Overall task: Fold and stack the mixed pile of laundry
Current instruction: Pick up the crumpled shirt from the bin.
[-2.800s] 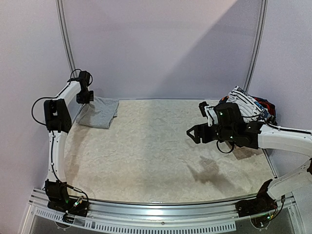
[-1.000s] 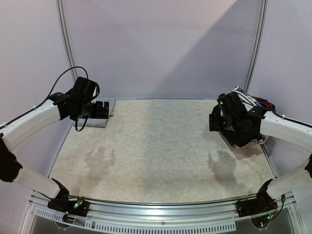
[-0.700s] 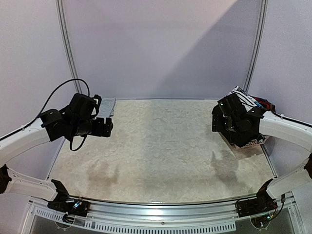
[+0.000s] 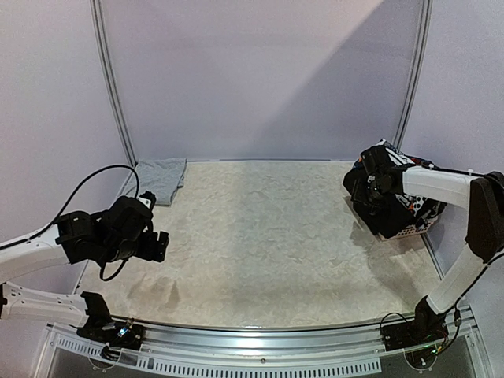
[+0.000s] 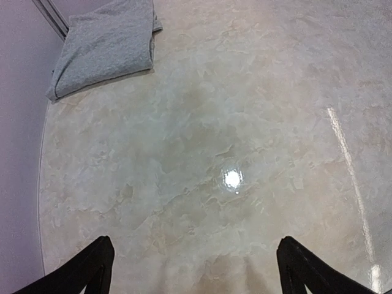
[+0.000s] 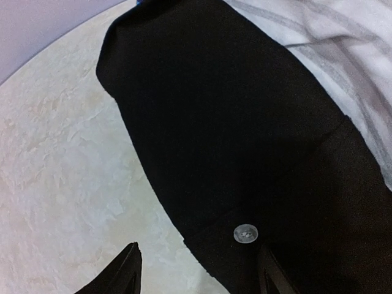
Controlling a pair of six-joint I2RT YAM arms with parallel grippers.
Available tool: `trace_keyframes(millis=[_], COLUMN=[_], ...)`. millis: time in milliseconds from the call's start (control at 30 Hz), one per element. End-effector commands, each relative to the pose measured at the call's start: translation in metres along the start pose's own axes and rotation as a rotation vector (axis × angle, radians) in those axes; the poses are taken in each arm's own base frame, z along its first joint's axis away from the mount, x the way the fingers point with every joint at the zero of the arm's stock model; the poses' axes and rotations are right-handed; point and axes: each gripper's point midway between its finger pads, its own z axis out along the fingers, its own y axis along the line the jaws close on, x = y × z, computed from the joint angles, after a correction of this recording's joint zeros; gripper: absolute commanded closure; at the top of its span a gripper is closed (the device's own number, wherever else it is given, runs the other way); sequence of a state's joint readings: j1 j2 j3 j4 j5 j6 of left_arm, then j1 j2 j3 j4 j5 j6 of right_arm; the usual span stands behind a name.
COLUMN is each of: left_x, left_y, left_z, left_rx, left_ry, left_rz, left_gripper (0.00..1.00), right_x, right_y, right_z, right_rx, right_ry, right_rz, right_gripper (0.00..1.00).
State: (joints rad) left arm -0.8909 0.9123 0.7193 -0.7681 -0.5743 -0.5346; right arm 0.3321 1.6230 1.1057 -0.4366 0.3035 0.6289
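Item: mixed laundry pile (image 4: pixel 402 206), heaped at the right edge of the table (image 4: pixel 260 236). Black trousers (image 6: pixel 233 141) ran diagonally beneath the right gripper (image 6: pixel 199 278), their button (image 6: pixel 245 233) just ahead of its spread, empty jaws; striped white piece (image 6: pixel 331 49) beyond. Right arm much the nearer. Left gripper (image 4: pixel 156 246): spread, empty, well apart from the pile; folded grey garment (image 5: pixel 104 43) in the far-left corner.

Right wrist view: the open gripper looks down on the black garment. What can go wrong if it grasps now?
The right gripper may pinch near the button and slip on it. The black garment touches the white striped piece, so pulling could drag both out. The pile sits at the right edge of the table; the wall there keeps pieces from falling off.
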Motion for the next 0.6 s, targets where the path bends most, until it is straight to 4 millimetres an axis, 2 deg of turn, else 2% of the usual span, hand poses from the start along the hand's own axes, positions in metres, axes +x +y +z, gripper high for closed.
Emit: trace_keyframes(millis=[0, 133, 300, 500, 567], left_x=[-0.002, -0.003, -0.003, -0.001, -0.002], left_y=[0.004, 0.004, 0.005, 0.004, 0.004], left_z=[-0.005, -0.009, -0.011, -0.01, -0.011], left_rx=[-0.008, 0.005, -0.003, -0.008, -0.007], left_ry=[-0.049, -0.071, -0.082, -0.075, -0.078], left_rz=[-0.018, -0.023, -0.016, -0.006, -0.007], left_gripper=[0.06, 0.06, 0.06, 0.06, 0.06], right_x=[-0.012, -0.018, -0.024, -0.039, -0.045], right_y=[0.002, -0.003, -0.01, -0.018, -0.019], right_z=[0.014, 0.026, 0.033, 0.02, 0.012], right_rx=[0.021, 0.096, 0.163, 0.21, 0.216], right_ry=[-0.018, -0.036, -0.049, -0.102, -0.124], right_rz=[0.031, 0.023, 0.009, 0.005, 0.0], right_gripper=[0.39, 0.52, 0.74, 0.88, 0.97])
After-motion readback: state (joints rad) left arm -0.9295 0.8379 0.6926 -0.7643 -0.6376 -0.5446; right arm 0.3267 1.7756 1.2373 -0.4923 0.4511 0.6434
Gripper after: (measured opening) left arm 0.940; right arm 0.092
